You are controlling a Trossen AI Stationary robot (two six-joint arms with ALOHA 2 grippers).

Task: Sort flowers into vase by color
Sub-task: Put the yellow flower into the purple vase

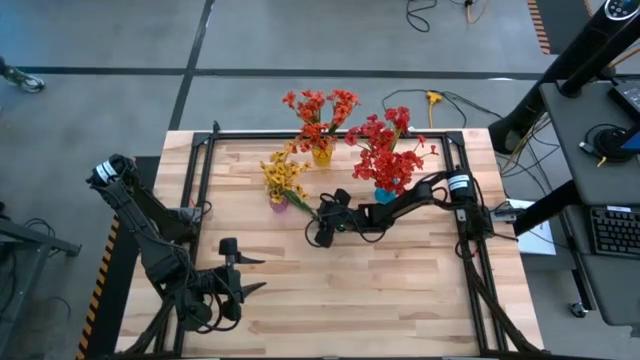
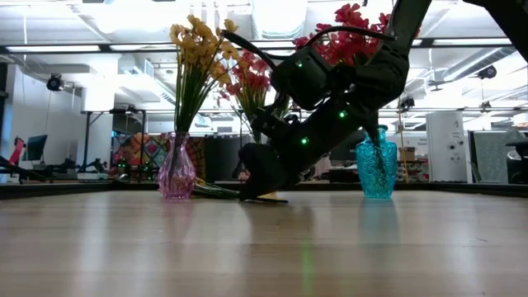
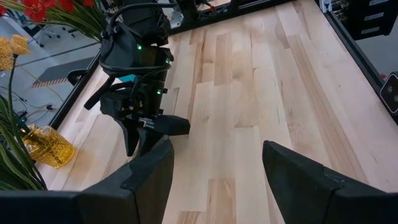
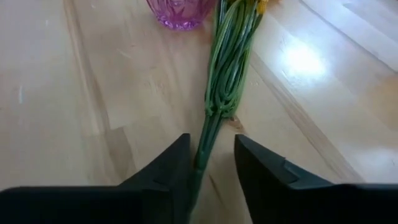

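Observation:
A flower with a bundled green stem point(image 4: 227, 68) and yellow blossoms lies flat on the table beside the pink vase point(image 4: 177, 12). My right gripper point(image 4: 212, 140) stands low over the stem's lower end, its fingers partly apart, one on each side of the stem. The pink vase point(image 1: 279, 205) holds yellow flowers point(image 1: 283, 175). The yellow vase point(image 1: 322, 155) holds orange-red flowers, and the teal vase point(image 1: 385, 193) holds red ones. My left gripper point(image 1: 245, 272) waits open near the table's front left. My right gripper straddles the stem's lower end point(image 4: 200, 155), coming at it slanting down from the table's right side, fingers along the stem. The stem runs close beside one finger point(image 4: 177, 162), and a gap shows to the other. I cannot tell whether it touches.
The three vases stand close together at the table's far middle, just beyond my right arm point(image 1: 420, 195). A black frame rail point(image 1: 330, 133) runs along the far edge. Bare wood point(image 1: 380, 290) stretches across the near half.

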